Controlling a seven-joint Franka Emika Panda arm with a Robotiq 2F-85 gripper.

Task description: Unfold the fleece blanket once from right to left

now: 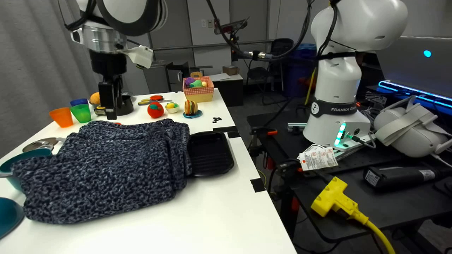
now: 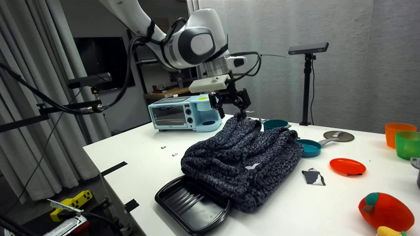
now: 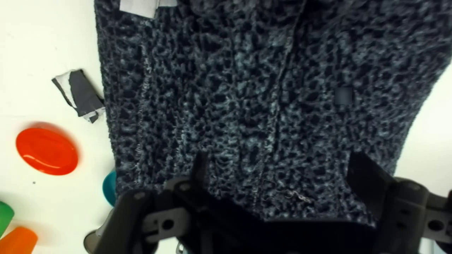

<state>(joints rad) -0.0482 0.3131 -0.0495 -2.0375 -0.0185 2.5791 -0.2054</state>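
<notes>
The fleece blanket lies folded and rumpled on the counter. The pincer is spread over the end of it that is far from the camera in this exterior view, and no cloth seems to be pinched. Whether one fingertip touches the pile, I cannot tell.

In my judgement, the chief danger is taking several layers together, because the folds are thick and the dark speckle makes them look alike. Then the whole bundle would be dragged instead of one layer turning over. A too shallow pinch may only pluck the soft surface and slip off. In the wrist view a line runs down the cloth between the fingers; it may be a seam or a fold's edge, and a wrong reading could lead to gripping the middle of a layer.

The black tray meets the blanket, whose edge seems to cover part of its rim, so a pull could shift it too. The teal pan and the teal pot are near the cloth and might be knocked by a sweeping layer. A torn scrap lies just beside it, with the red plate and the round lid farther out. The orange cup, the green cup and the light blue toaster oven stand apart from it.
</notes>
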